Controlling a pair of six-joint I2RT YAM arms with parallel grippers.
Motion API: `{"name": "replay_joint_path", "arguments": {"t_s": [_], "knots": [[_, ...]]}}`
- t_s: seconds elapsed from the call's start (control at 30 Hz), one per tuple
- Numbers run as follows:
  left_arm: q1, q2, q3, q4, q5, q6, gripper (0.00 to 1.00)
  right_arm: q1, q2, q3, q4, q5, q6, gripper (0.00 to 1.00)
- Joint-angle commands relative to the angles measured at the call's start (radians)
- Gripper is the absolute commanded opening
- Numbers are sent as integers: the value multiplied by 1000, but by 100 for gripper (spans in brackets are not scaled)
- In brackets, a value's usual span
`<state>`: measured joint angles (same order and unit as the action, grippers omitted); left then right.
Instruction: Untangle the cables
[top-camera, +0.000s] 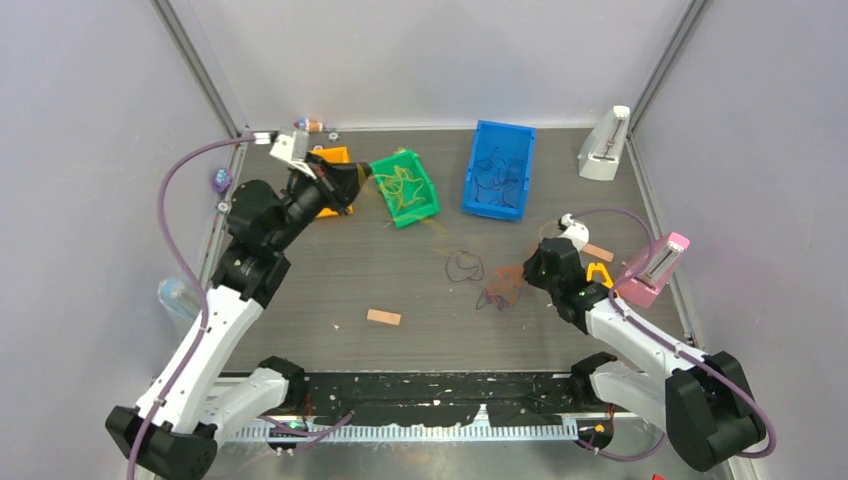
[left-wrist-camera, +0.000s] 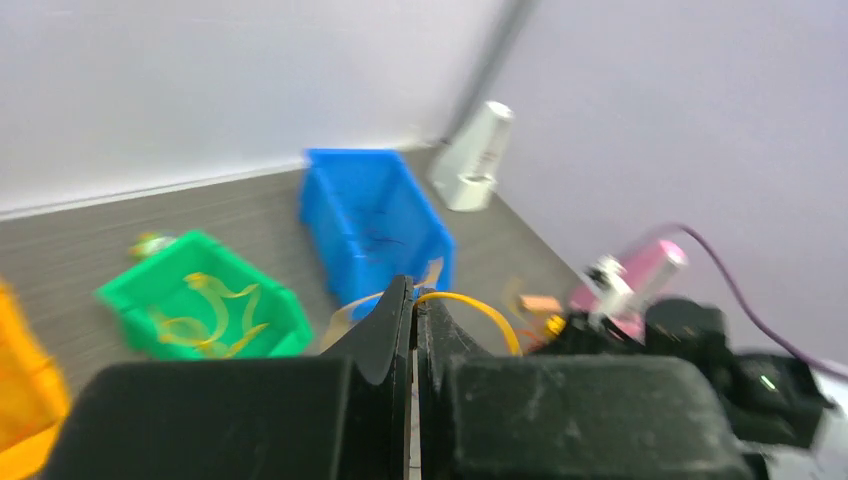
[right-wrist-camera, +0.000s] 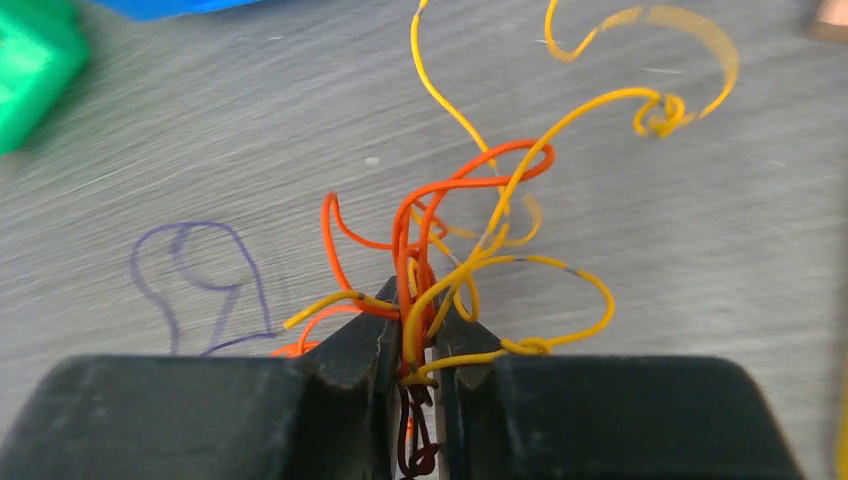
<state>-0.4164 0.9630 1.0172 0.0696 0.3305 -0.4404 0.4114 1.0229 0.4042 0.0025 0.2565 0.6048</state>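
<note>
My left gripper (top-camera: 368, 170) is raised beside the green bin (top-camera: 418, 218) at the back left. In the left wrist view it (left-wrist-camera: 414, 300) is shut on a thin yellow cable (left-wrist-camera: 487, 311) that arcs off to the right. My right gripper (top-camera: 517, 278) is low over the table right of centre. In the right wrist view it (right-wrist-camera: 412, 345) is shut on a tangle of orange, yellow and dark red cables (right-wrist-camera: 470, 220) that fans out ahead of the jaws. A single purple cable (top-camera: 463, 265) lies loose on the table left of it; it also shows in the right wrist view (right-wrist-camera: 200, 280).
The green bin holds yellow cables. A blue bin (top-camera: 505, 128) with dark cables stands behind centre. An orange bin (top-camera: 335, 155) is under the left arm. A white device (top-camera: 604, 145) and a pink device (top-camera: 655, 270) stand at the right. A wooden block (top-camera: 383, 317) lies in front.
</note>
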Motion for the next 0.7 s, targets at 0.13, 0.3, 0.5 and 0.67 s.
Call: {"name": "replay_joint_path", "arguments": {"t_s": [0.13,0.3,0.5,0.67], "knots": [[101,-17,17,-197,-267,-41,0,-61,-102,-6,-81,86,58,25],[103,20,95,-230,-280,-10,0,-62,-133,4,-55,33,3,65],[103,142,256,-309,-195,0,0,-62,-169,10,-31,-39,-60,88],[103,203,303,-292,-166,-11,0,-62,-208,14,-19,-68,-91,91]]}}
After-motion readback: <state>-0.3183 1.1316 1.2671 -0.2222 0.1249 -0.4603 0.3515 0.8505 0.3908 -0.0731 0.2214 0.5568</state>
